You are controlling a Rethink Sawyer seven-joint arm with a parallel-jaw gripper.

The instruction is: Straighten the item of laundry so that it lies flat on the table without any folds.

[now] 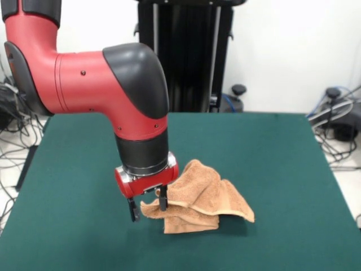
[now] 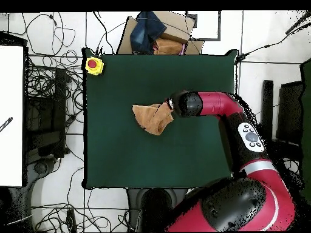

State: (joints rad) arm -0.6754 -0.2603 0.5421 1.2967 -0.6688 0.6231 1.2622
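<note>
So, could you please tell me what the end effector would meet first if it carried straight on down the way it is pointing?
The end effector points straight down with its fingers apart over the towel's near-left corner. Going on, one finger would likely press into that crumpled edge, the other reaching the green table beside it; the depth is hard to judge.

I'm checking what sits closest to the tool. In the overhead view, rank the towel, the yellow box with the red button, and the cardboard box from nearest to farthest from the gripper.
1. The towel: right at the gripper, crumpled mid-table.
2. The cardboard box: beyond the table's top edge, off the table.
3. The yellow box with the red button: at the table's top-left corner, farthest.
</note>
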